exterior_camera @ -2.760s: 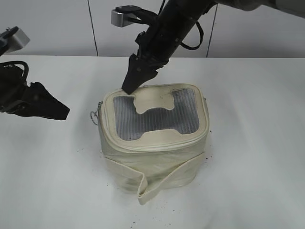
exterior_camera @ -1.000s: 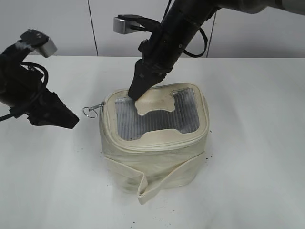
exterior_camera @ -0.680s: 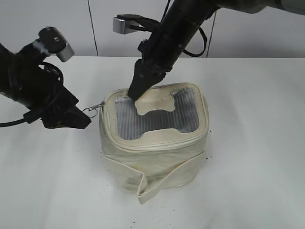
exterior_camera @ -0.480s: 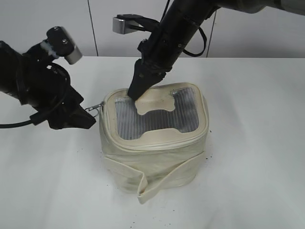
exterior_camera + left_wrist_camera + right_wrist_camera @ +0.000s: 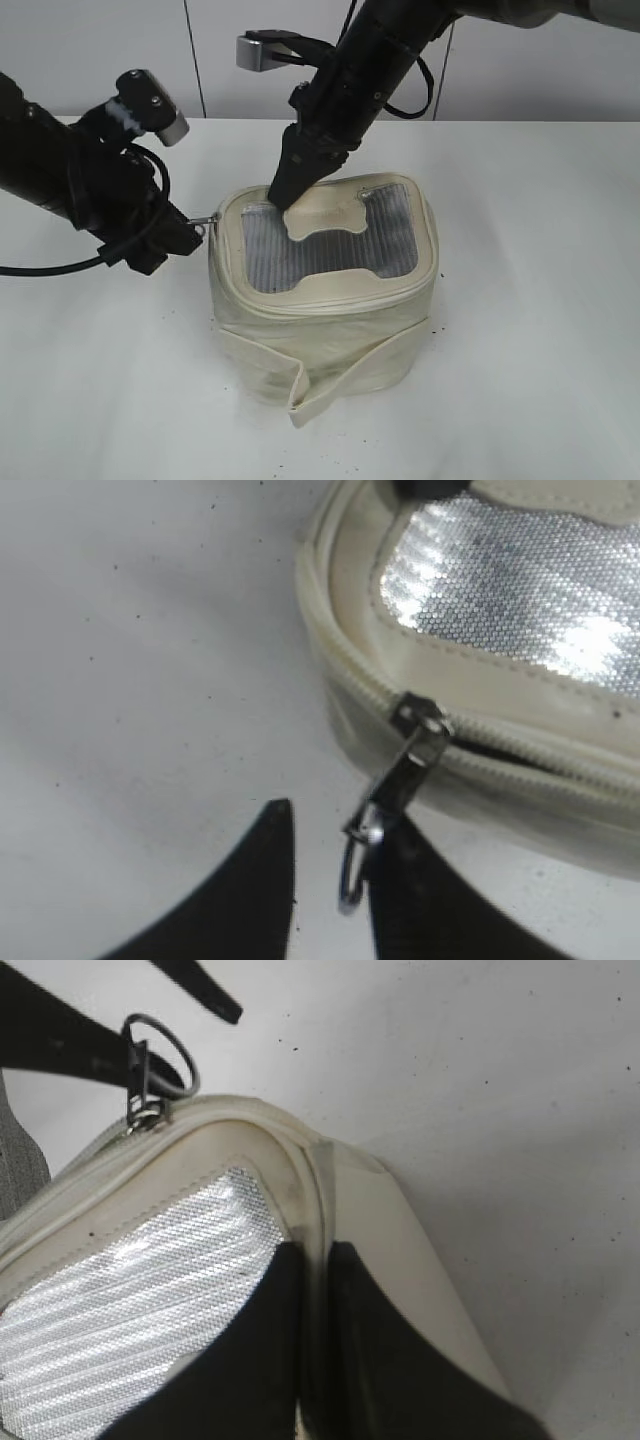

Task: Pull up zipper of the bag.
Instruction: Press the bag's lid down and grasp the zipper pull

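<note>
Left hand (image 5: 330, 880) sits at the bag's (image 5: 325, 330) left upper corner, fingers (image 5: 240, 890) apart, the silver ring pull (image 5: 352, 875) hanging in the gap between them; not clamped. Ring is a thin wire loop on a flat metal tab, which hangs off a small silver slider (image 5: 420, 718) on the zipper (image 5: 520, 755).

Right hand (image 5: 283, 192) presses down on the bag's top at the back-left edge, fingers (image 5: 240, 1360) nearly together with the cream rim ridge pinched in the narrow slot between them.

Bag stands upright on the white bench (image 5: 540, 300), about mid-bench. Boxy, rounded corners, smooth cream faux leather, slightly wrinkled on the front wall. Top panel is a grey ribbed window (image 5: 330, 250), shiny with a fine mesh-like grain in the wrist views, overlaid by a cream H-shaped patch (image 5: 325, 215). Zipper track is cream, ribbed teeth, running round the top panel's edge. Right of the slider a dark slit shows between the teeth rows. Contents can't be seen.

Loose cream strap (image 5: 330, 375) wraps across the bag's lower front, its end folded onto the bench. Bench near the bag carries scattered dark specks.
</note>
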Controlling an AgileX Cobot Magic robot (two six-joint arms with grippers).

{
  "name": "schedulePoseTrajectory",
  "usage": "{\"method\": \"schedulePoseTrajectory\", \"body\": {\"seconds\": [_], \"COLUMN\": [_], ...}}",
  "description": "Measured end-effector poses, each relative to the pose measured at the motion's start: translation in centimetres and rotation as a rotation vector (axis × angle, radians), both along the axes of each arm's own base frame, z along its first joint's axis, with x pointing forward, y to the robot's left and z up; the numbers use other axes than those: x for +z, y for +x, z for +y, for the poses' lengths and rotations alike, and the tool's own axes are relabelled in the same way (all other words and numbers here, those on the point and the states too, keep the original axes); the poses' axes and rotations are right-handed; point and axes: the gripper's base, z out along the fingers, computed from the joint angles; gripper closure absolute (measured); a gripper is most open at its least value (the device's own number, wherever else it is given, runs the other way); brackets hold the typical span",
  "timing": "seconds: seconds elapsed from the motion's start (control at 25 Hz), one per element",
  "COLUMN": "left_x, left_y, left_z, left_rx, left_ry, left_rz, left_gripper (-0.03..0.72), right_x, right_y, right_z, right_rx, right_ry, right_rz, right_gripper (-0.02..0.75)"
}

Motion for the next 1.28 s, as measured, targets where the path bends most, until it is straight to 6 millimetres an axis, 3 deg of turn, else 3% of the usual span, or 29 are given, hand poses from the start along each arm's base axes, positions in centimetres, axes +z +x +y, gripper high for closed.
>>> {"method": "schedulePoseTrajectory", "body": {"seconds": [0.08,0.16,0.36,0.76,1.04,1.28], "left_x": [0.3,0.8,1.9,1.2,1.0,1.3], "left_y": [0.0,-0.2,-1.5,-4.3,-8.2,-10.3], "left_z": [-0.1,-0.2,0.0,-0.6,-5.8,-10.1], "left_rx": [-0.009,-0.010,-0.016,-0.058,-0.115,-0.086], "left_ry": [-0.006,-0.017,-0.033,-0.021,-0.054,-0.144], "left_rz": [0.009,0.016,0.096,0.368,0.429,0.293], "left_gripper": [0.642,0.688,0.691,0.691,0.691,0.691], "right_x": [0.0,0.0,0.4,1.2,1.2,1.2], "right_y": [0.0,0.0,0.3,0.9,0.9,0.9], "right_z": [0.0,0.0,0.1,0.5,0.5,0.5], "right_rx": [0.000,-0.004,-0.033,-0.073,-0.083,-0.084], "right_ry": [0.000,0.000,-0.003,-0.030,-0.031,-0.031], "right_rz": [0.000,0.002,-0.001,-0.032,-0.028,-0.026], "right_gripper": [0.711,0.712,0.714,0.714,0.718,0.718]}}
